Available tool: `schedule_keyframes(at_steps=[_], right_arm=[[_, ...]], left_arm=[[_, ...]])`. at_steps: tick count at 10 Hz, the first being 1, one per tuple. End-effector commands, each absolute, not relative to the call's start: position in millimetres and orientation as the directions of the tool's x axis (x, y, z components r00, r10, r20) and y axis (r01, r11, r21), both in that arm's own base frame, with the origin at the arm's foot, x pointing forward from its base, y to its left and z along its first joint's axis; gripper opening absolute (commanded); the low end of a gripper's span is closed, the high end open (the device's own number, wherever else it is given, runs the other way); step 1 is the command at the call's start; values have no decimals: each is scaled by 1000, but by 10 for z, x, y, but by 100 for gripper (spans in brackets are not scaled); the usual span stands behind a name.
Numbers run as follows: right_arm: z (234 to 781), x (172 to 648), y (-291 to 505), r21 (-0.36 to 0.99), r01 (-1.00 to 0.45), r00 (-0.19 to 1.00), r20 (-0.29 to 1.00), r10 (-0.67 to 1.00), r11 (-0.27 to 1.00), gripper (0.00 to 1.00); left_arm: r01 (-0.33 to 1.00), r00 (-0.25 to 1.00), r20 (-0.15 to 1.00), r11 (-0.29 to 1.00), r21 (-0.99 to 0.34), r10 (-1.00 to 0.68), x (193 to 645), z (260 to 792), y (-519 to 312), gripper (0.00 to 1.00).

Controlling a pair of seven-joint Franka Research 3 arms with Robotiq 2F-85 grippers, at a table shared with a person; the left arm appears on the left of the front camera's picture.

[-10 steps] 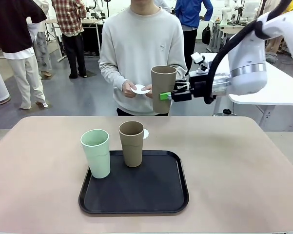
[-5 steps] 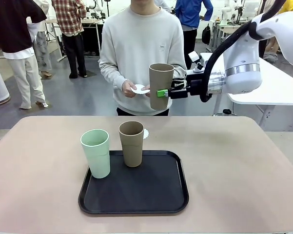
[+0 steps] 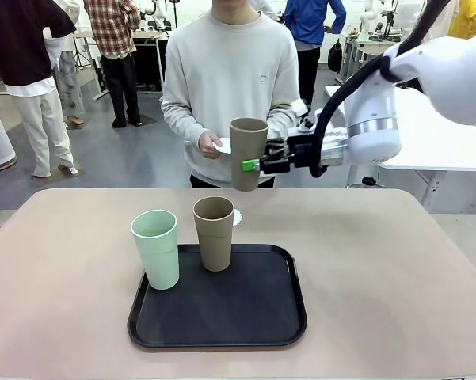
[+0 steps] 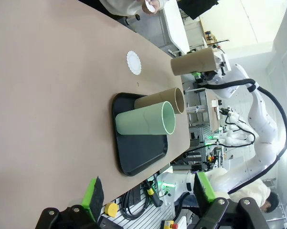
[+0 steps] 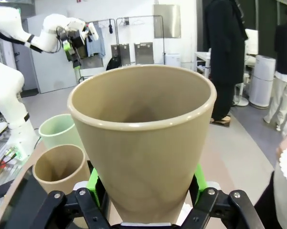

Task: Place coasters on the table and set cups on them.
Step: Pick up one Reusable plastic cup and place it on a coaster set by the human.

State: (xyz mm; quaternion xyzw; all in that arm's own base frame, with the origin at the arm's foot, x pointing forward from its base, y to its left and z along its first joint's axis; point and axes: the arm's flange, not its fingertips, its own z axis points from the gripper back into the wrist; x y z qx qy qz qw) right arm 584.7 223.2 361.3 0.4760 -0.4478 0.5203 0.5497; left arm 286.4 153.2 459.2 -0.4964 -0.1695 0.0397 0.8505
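Note:
My right gripper (image 3: pixel 252 165) is shut on a brown cup (image 3: pixel 248 153), held upright in the air above the table's (image 3: pixel 380 277) far edge, in front of the person. From the right wrist the held cup (image 5: pixel 143 138) stands between the green pads (image 5: pixel 96 183). A mint cup (image 3: pixel 156 248) and a second brown cup (image 3: pixel 214 233) stand on the black tray (image 3: pixel 222 317). One white coaster (image 3: pixel 237 217) lies on the table just behind that brown cup, also visible as a coaster (image 4: pixel 133 62) from the left wrist. The person's hands hold another coaster (image 3: pixel 225 146). My left gripper (image 4: pixel 148 191) is open, high over the table.
The tray sits at the table's near middle, with bare tabletop to its left and right. The person (image 3: pixel 230 79) stands at the far edge. A white table (image 3: pixel 443 134) stands behind my right arm. Other people stand in the background.
My right arm has carried the brown cup leftward and lower, toward the table's far middle. The cups on the tray and the coaster have not moved.

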Motion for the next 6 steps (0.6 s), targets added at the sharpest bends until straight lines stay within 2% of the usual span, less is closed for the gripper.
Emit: schedule_keyframes(at_steps=[1,4,6], right_arm=[[3407,6032,2395,22,-999,18,994,103,-36,84],[3147,6073,2522,4,-998,-2,996,91,-65,84],[3077,6187,2562,-5,-1000,-7,994,107,-19,84]], left_arm=[[118,936,263,496,-860,233,2853,4581,1546,100],[118,936,263,496,-860,233,2853,4581,1546,100],[118,936,263,496,-860,233,2853,4581,1546,100]])
